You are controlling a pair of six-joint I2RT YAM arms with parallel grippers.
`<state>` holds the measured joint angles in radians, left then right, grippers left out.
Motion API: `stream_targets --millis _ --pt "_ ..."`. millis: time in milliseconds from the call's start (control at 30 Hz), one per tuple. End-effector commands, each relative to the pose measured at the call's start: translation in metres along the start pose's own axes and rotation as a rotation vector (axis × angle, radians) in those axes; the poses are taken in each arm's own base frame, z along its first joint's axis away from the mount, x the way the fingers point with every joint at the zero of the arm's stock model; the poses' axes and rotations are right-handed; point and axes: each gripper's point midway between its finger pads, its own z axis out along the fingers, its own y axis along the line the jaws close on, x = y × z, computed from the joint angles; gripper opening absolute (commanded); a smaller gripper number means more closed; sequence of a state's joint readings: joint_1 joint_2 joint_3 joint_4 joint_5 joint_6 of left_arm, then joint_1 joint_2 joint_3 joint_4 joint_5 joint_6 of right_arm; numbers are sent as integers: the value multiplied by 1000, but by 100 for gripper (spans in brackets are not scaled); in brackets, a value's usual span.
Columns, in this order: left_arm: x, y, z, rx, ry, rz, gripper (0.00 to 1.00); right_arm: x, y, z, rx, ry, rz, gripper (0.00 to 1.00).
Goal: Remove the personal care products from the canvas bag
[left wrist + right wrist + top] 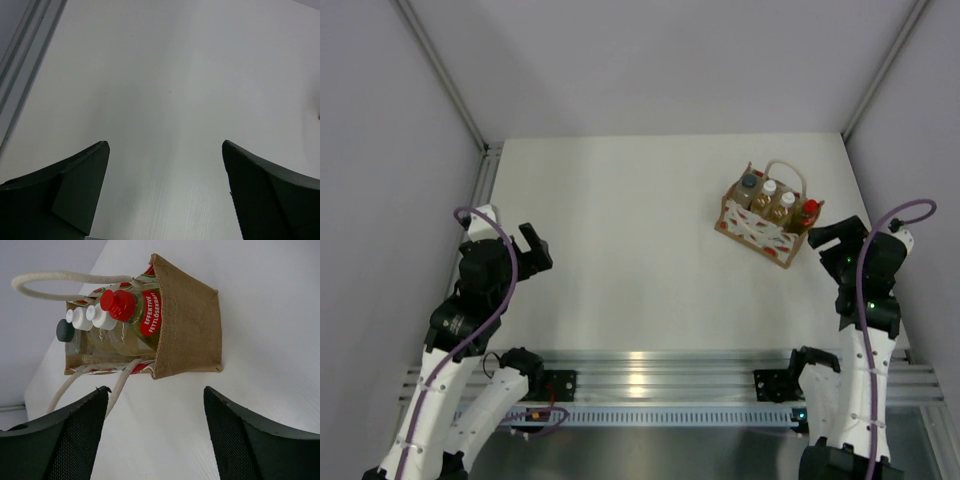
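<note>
The bottles [102, 317], all four, stand in a row inside the bag [187, 330] at the far right of the table [620, 250], just ahead of our right gripper [155, 390], whose jaws are wide and empty. The left gripper [165, 145] is wide open too, well apart from it all. We reckon they're light, stiff and slick, and the bag's floppy, so we'd pinch the red-capped one [120, 305] by its neck, right under the cap.

White table [620, 250], grey enclosure walls [380, 100], aluminium rail [650, 366] along near edge
</note>
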<state>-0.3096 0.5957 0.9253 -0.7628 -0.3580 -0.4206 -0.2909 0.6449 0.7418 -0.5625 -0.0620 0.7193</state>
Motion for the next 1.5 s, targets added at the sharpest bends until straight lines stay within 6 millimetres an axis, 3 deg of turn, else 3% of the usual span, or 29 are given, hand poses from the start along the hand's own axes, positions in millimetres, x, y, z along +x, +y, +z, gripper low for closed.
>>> stream_targets --millis 0,67,167,433,767,867,1067,1100,1133,1167,1200,1233,1267,1300,1333,1367,1400,1433,1467 --pt "-7 -8 1 35 -28 -19 99 -5 28 9 -198 6 78 74" --pt "-6 -8 2 36 -21 -16 98 -6 25 19 -196 3 85 62" --pt "-4 -10 3 39 -13 -14 99 -9 21 29 -189 -8 74 53" --pt "-2 -11 7 40 3 -7 98 20 12 60 -221 100 90 47" --pt "-1 -20 9 73 27 0 99 47 -16 74 -156 149 95 28" --pt "-3 -36 7 137 56 -48 99 56 -25 76 -137 160 100 21" --pt "-28 -127 -7 520 140 -184 99 68 -38 73 -113 157 118 9" --pt "-32 -142 1 539 161 -181 99 72 -41 73 -105 160 120 8" --pt "-30 -165 -7 596 178 -151 99 72 -44 74 -94 156 120 2" --pt "-34 -171 1 542 149 -128 99 74 -46 74 -89 160 120 1" --pt "-22 -187 14 508 176 -77 99 77 -48 74 -85 167 121 1" --pt "-26 -221 -8 585 158 -22 99 79 -50 75 -80 170 119 1" --pt "-27 -231 -3 551 135 5 98 79 -51 75 -77 168 119 1" --pt "-8 -254 8 545 180 55 99 82 -53 75 -74 172 123 1" --pt "-19 -280 -7 608 166 63 99 83 -53 75 -76 174 126 0" --pt "-17 -297 -6 631 169 79 99 84 -54 75 -76 174 129 0" --pt "3 -320 6 645 209 126 98 86 -55 75 -77 177 133 0" --pt "10 -339 0 694 211 171 99 87 -55 75 -82 178 136 0" --pt "-3 -361 -5 747 183 165 99 89 -55 75 -87 182 136 0"
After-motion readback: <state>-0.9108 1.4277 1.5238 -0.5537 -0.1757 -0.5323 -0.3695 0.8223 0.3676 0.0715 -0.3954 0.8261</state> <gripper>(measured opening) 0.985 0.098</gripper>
